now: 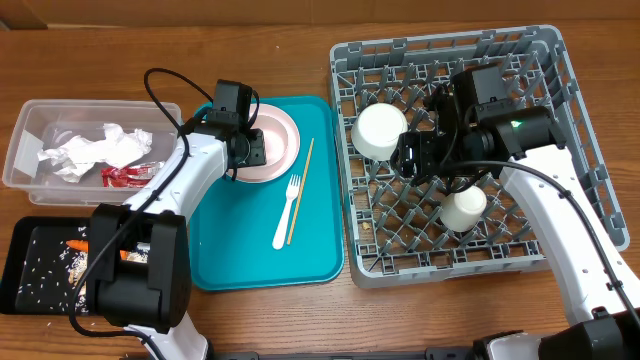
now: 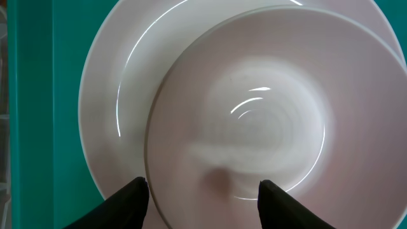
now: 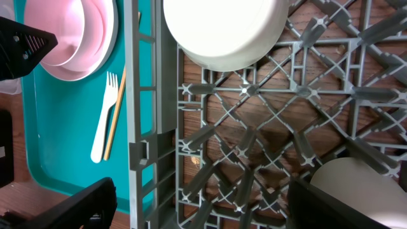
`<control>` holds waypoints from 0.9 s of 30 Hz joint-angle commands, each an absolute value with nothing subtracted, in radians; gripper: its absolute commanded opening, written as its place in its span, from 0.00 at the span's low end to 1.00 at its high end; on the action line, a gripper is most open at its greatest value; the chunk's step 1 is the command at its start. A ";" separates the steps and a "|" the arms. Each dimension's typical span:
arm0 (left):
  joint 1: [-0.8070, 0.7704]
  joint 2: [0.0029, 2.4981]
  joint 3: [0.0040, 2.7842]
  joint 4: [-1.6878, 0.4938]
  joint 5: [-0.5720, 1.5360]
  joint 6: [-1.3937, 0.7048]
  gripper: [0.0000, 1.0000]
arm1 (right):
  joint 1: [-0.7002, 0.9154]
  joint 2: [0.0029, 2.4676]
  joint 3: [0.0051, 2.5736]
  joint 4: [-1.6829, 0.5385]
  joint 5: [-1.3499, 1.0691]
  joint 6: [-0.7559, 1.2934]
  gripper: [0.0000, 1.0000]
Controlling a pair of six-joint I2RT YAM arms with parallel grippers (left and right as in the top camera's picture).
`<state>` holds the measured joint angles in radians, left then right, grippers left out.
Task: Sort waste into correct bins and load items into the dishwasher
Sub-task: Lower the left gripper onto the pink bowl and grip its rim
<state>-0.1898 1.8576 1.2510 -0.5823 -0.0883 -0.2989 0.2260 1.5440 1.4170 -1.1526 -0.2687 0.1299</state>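
Note:
A pale pink plate (image 1: 282, 140) lies at the back of the teal tray (image 1: 320, 240), and a second pale round dish seems to sit on it. My left gripper (image 1: 246, 150) is open at its left rim. In the left wrist view the fingers (image 2: 203, 194) straddle the dish edge above the plate (image 2: 105, 83). A white fork (image 1: 287, 212) and a wooden chopstick (image 1: 301, 190) lie on the tray. The grey rack (image 1: 590, 150) holds a white bowl (image 1: 378, 130) and a white cup (image 1: 464, 208). My right gripper (image 1: 420, 155) hangs open and empty over the rack lattice (image 3: 203, 203), between the bowl (image 3: 222, 32) and the cup (image 3: 365, 184).
A clear tub (image 1: 25, 150) at the far left holds white napkins (image 1: 90, 148) and a red wrapper (image 1: 128, 174). A black tray (image 1: 25, 250) at the front left holds a carrot (image 1: 77, 244) and rice grains. The rack wall (image 3: 145, 95) stands between the tray (image 3: 51, 127) and my right gripper.

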 commanded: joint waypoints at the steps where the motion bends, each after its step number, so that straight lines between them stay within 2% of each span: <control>1: -0.190 1.872 1.263 -0.577 -0.084 -0.295 0.58 | 0.229 1.551 1.420 -1.151 -0.248 0.127 0.89; 10: -0.189 1.892 1.263 -0.561 -0.089 -0.322 0.53 | 0.229 1.551 1.420 -1.151 -0.236 0.127 0.89; 12: -0.189 1.892 1.263 -0.548 -0.089 -0.322 0.44 | 0.229 1.551 1.420 -1.151 -0.236 0.127 0.88; 14: -0.189 1.892 1.263 -0.541 -0.089 -0.323 0.31 | 0.229 1.551 1.420 -1.151 -0.236 0.127 0.88; 19: -0.189 1.892 1.263 -0.542 -0.089 -0.322 0.38 | 0.229 1.551 1.420 -1.150 -0.236 0.127 0.88; 27: -0.189 1.893 1.263 -0.542 -0.089 -0.323 0.36 | 0.229 1.551 1.420 -1.148 -0.236 0.127 0.88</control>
<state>-0.1898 1.8771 1.2510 -0.5457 -0.0860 -0.3180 0.2260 1.5467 1.4170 -1.1526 -0.2436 0.1307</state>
